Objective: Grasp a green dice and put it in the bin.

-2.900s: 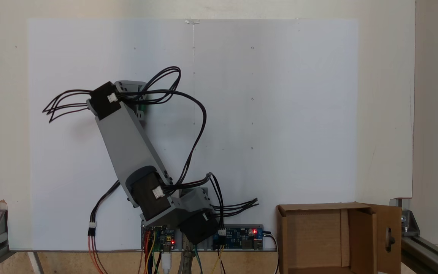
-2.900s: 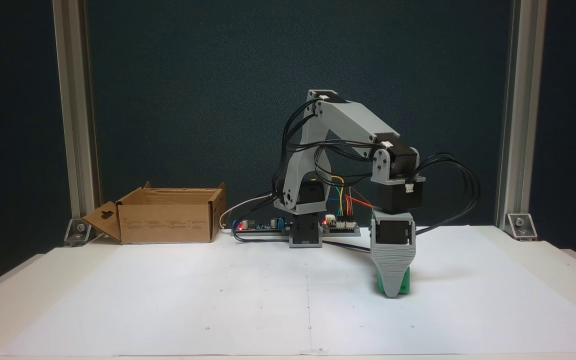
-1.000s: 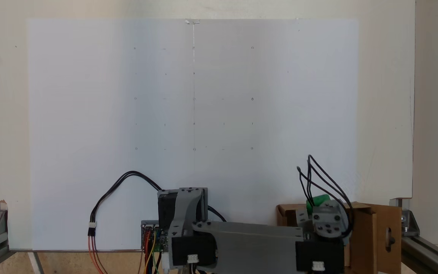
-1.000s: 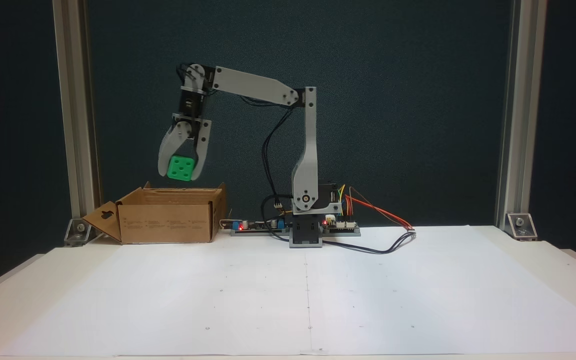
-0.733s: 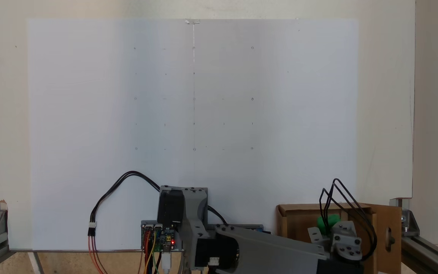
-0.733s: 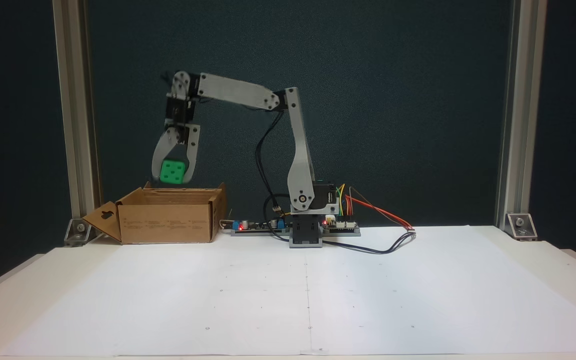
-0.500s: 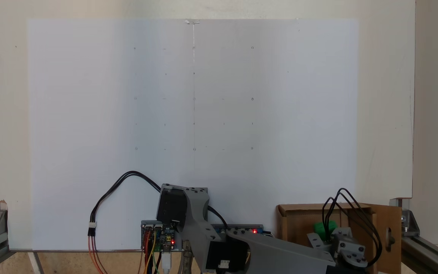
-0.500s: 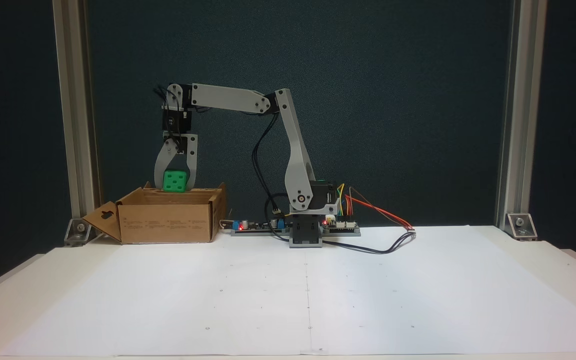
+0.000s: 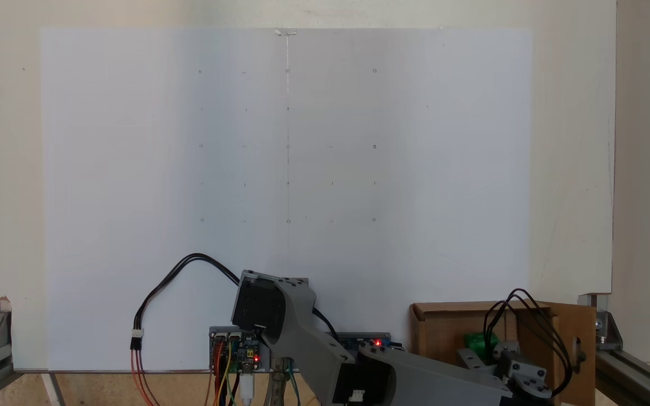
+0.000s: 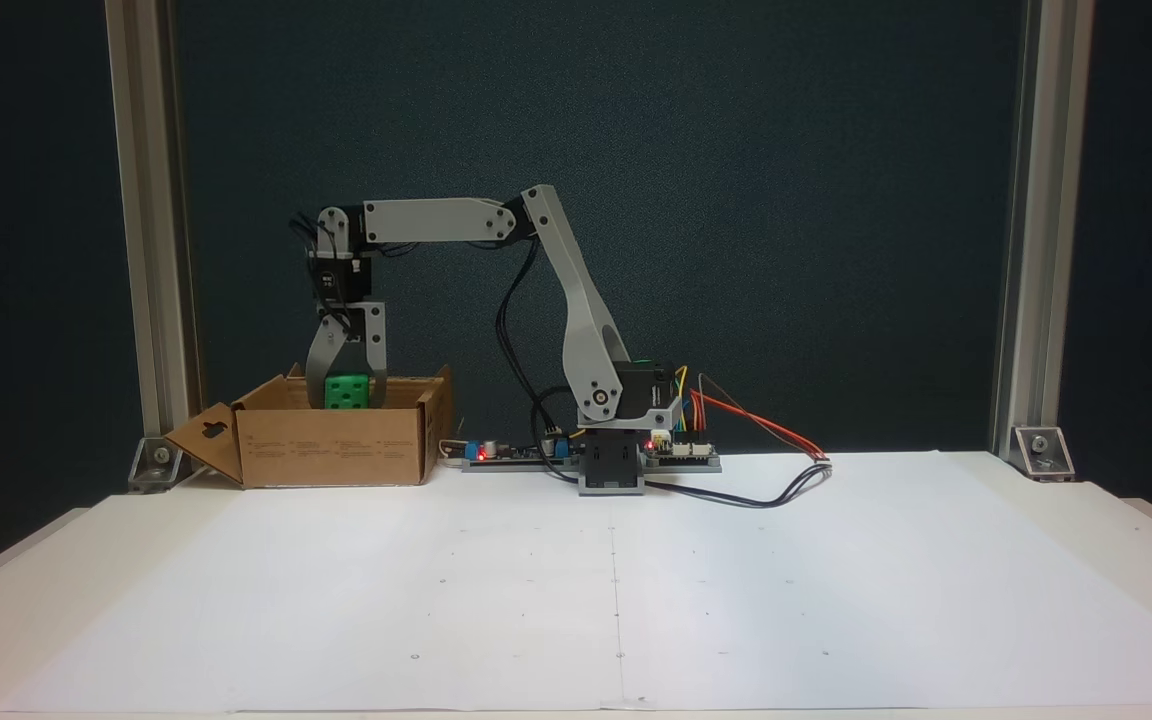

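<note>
Gripper (image 10: 346,400) jaws clamped on green dice (image 10: 346,392), lowered into open top of bin (image 10: 334,445) at tabletop rear corner.

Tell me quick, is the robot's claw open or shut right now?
Gripper: shut on the green dice, holding it low in the mouth of the bin.

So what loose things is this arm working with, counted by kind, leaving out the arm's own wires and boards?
Small bright green plastic dice, held in the gripper at the box's rim: 1
Brown corrugated cardboard box with open flaps: 1
Total: 2
</note>
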